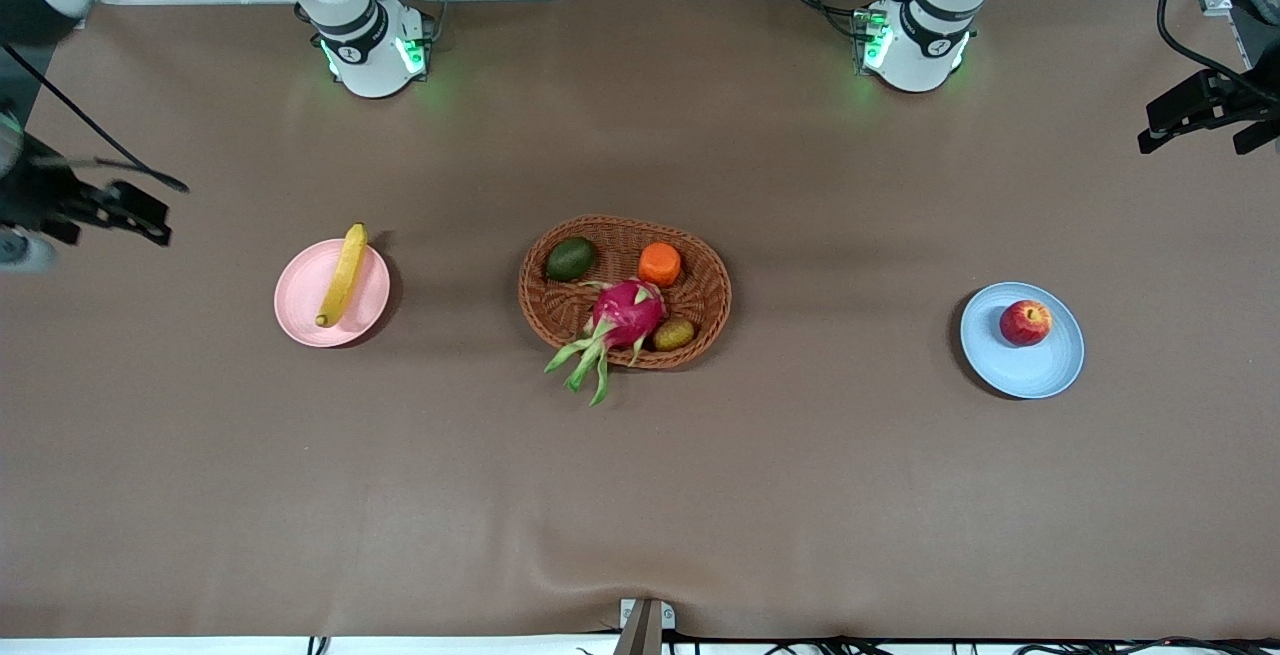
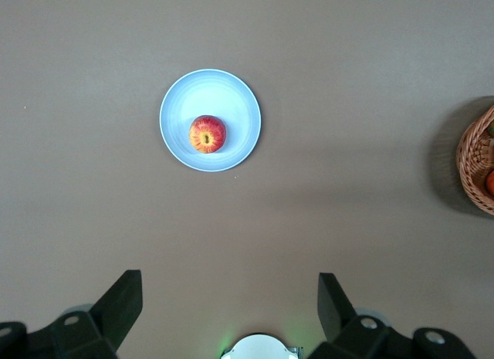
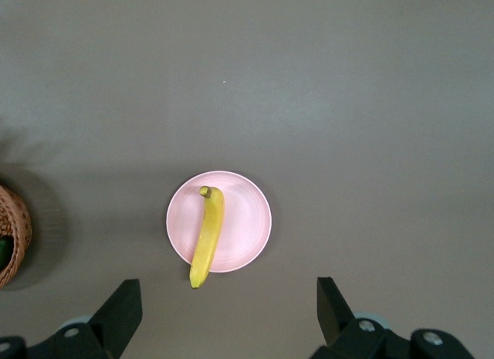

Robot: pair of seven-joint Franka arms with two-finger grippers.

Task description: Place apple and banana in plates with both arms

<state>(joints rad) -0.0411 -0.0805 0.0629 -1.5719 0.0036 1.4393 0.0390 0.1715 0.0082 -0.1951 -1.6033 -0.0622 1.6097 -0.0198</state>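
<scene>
On the table point(image 1: 640, 495), toward the right arm's end, I see the pink plate point(image 1: 302, 305) with the banana point(image 1: 342, 275) lying across it; one banana tip sticks out past the rim on the side farther from the front camera. My right wrist view shows the same pair, banana point(image 3: 207, 235) on pink plate point(image 3: 245, 220), with one tip overhanging the rim.

Toward the left arm's end sits the blue plate point(image 1: 1040, 367), and the apple point(image 1: 1025, 322) rests in it, off-centre, toward the rim farther from the front camera. From my left wrist view the apple point(image 2: 208, 134) stands stem dimple up in the blue plate point(image 2: 231, 104).

Between the two plates is the basket point(image 1: 712, 285), holding an avocado point(image 1: 571, 258), an orange fruit point(image 1: 659, 264), a dragon fruit point(image 1: 625, 315) and a small brownish fruit point(image 1: 674, 334). The dragon fruit's green leaves hang over the rim nearest the front camera.

My right gripper point(image 1: 140, 215) hangs at the table's edge, well apart from the pink plate; its fingers point(image 3: 123, 309) are spread wide with nothing between them. My left gripper point(image 1: 1215, 120) hangs at the opposite edge, well apart from the blue plate, fingers point(image 2: 123, 301) also spread and holding nothing.
</scene>
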